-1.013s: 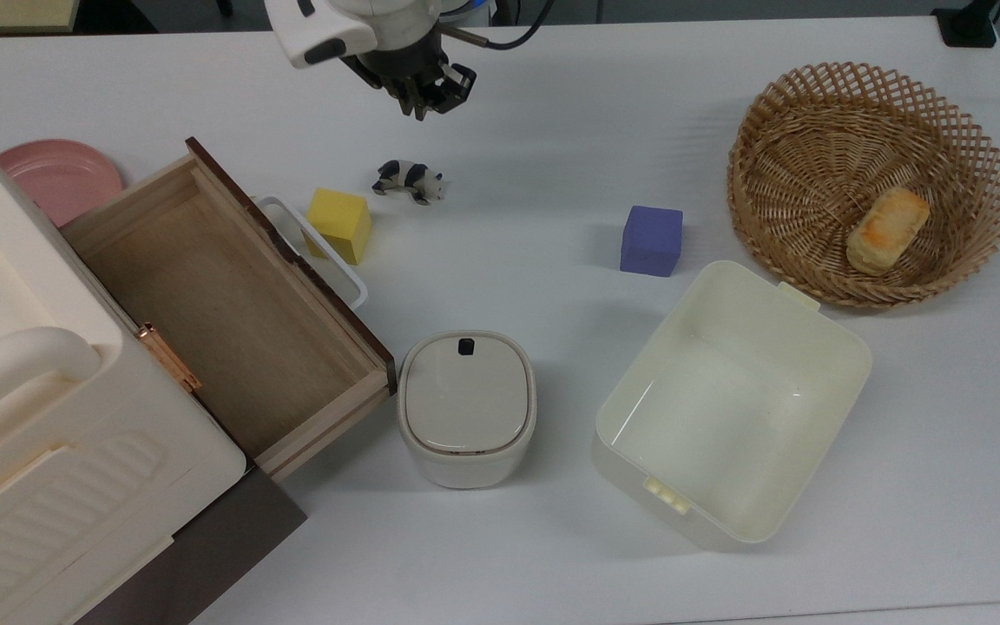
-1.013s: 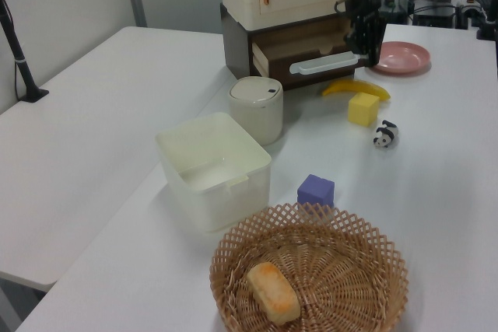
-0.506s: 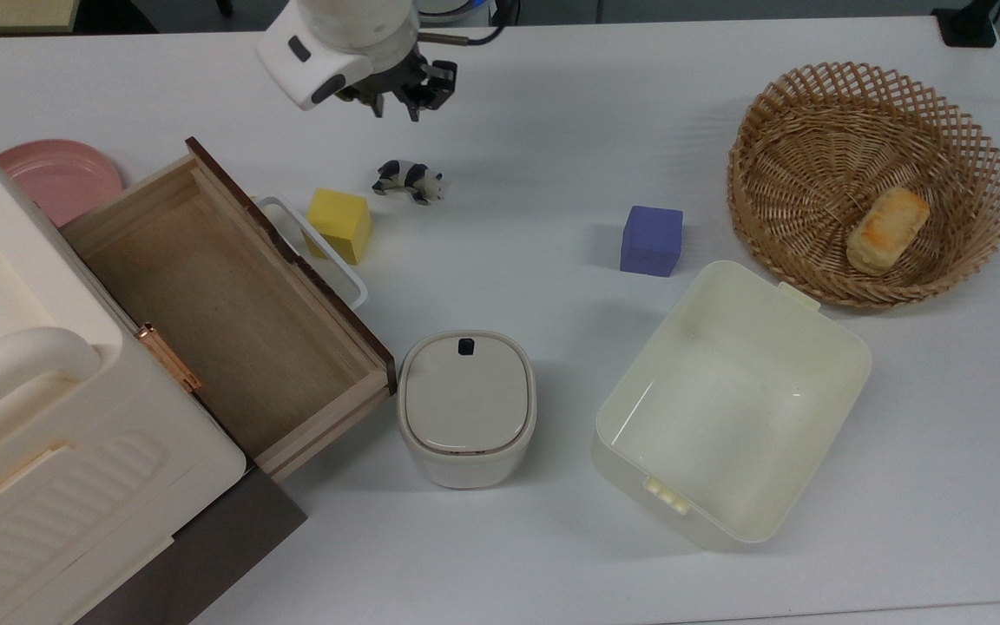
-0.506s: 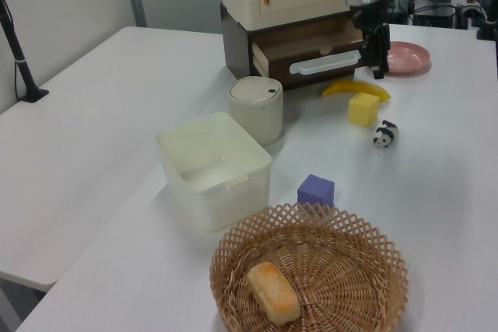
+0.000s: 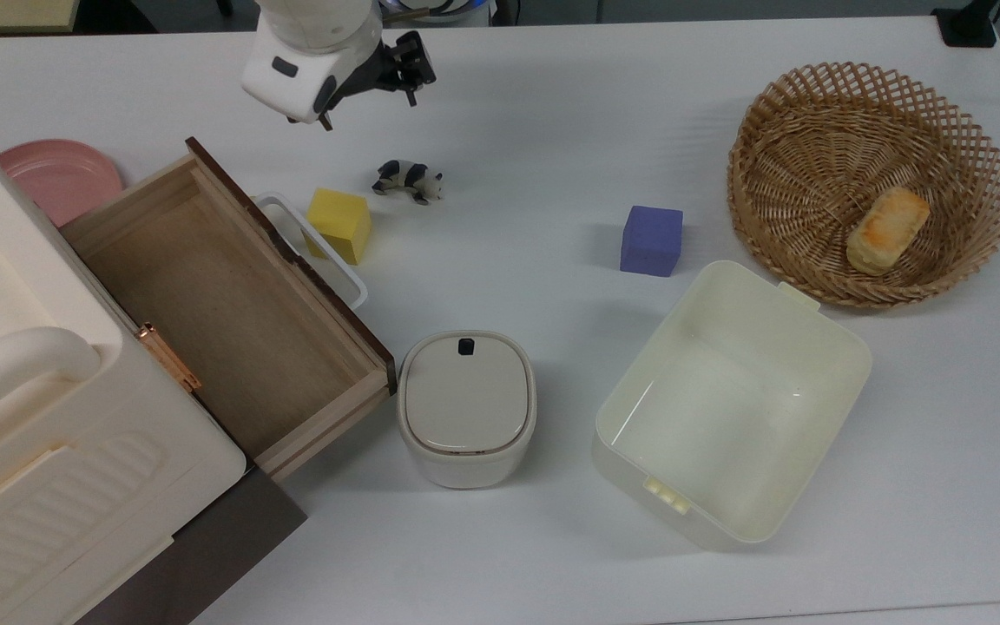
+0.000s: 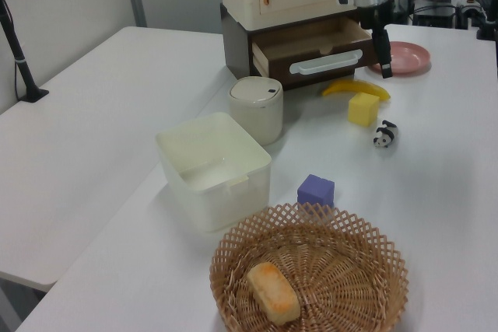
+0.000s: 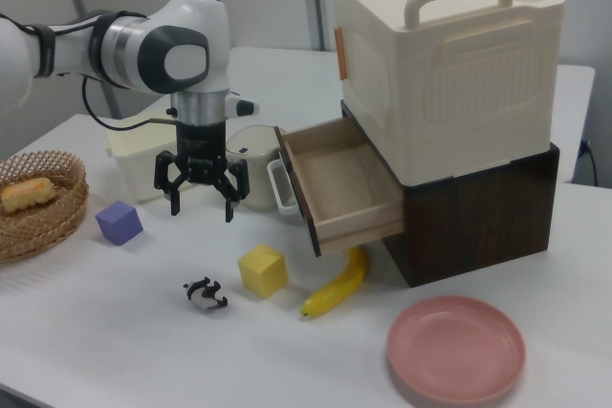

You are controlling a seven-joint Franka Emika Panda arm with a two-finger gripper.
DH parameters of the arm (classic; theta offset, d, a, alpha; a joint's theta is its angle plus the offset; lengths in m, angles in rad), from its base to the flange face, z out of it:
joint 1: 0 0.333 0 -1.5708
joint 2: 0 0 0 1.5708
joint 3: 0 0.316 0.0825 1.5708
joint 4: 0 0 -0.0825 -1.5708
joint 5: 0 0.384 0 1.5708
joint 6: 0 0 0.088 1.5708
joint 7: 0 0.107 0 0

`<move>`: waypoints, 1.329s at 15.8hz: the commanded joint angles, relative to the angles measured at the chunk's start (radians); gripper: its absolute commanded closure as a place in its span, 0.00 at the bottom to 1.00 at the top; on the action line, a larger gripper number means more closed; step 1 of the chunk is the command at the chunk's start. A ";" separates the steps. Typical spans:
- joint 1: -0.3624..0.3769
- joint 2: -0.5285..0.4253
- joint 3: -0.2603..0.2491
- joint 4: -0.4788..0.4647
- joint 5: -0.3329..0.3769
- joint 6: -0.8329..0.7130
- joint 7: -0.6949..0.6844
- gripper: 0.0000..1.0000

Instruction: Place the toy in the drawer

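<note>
toy (image 5: pixel 409 180) beside cube (image 5: pixel 339 225) — outside drawer (image 5: pixel 231 304)

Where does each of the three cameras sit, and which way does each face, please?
Top view: overhead, looking straight down on the table; the gripper shows at the top edge.
Left view: beyond the basket, looking toward the drawer.
Right view: beyond the pink plate, looking toward the arm; the gripper is open.
All three share the toy and yellow cube.
</note>
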 commanded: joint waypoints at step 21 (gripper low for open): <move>0.114 0.032 0.035 -0.381 -0.223 0.416 -0.276 0.14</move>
